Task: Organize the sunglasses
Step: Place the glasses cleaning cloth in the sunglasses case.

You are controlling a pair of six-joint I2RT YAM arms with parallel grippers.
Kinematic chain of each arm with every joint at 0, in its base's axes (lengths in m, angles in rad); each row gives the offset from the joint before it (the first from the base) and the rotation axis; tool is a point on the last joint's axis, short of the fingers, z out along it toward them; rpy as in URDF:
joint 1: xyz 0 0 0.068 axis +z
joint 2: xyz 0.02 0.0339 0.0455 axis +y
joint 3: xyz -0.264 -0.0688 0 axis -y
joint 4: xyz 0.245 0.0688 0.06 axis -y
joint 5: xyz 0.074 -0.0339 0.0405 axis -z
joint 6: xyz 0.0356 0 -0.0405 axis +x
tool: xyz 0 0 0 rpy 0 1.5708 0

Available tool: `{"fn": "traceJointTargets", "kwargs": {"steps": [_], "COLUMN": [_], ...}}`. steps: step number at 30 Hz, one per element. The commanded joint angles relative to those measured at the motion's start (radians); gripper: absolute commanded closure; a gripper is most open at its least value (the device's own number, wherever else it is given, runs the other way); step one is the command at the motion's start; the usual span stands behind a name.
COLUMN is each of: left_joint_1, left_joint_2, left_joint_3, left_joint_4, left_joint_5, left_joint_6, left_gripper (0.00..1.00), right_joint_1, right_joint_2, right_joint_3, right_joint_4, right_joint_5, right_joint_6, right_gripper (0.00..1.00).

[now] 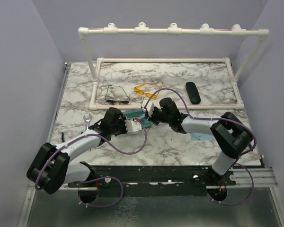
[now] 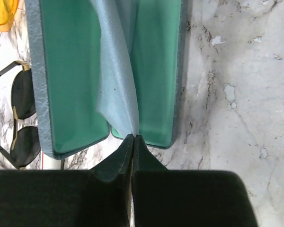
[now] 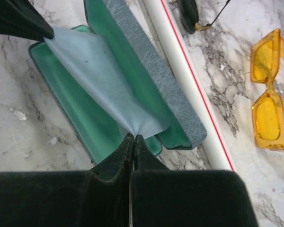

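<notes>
Left gripper (image 2: 133,138) and right gripper (image 3: 133,138) each pinched shut on a corner of the thin pale-blue cloth (image 3: 99,75); lift evenly to clear the green-lined grey-blue case (image 2: 34,85) just ahead.

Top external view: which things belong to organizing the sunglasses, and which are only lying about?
Job: thin dark wire-frame sunglasses; translucent yellow-orange plastic sunglasses; open grey-blue rectangular case with green lining; pale blue cloth; black oval case.
Lying about: white plastic pipe frame.
</notes>
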Motion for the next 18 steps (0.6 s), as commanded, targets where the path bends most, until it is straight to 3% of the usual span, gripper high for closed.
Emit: {"fn": "traceJointTargets", "kwargs": {"steps": [1,18], "left_joint_1": [0.007,0.003], "left_joint_2": [-0.005,0.026], "left_joint_3": [-0.031,-0.07], "left_joint_4": [0.011,-0.006], "left_joint_5": [0.055,0.105], "left_joint_6": [0.013,0.056], "left_gripper": [1.0,1.0], "right_joint_1": [-0.005,0.01], "right_joint_2": [0.008,0.023], "right_joint_3": [-0.025,-0.032], "right_joint_4": [-0.06,-0.141], "right_joint_5": [-0.041,-0.011], "right_joint_6": [-0.018,-0.003], "right_gripper": [0.99,0.99]}}
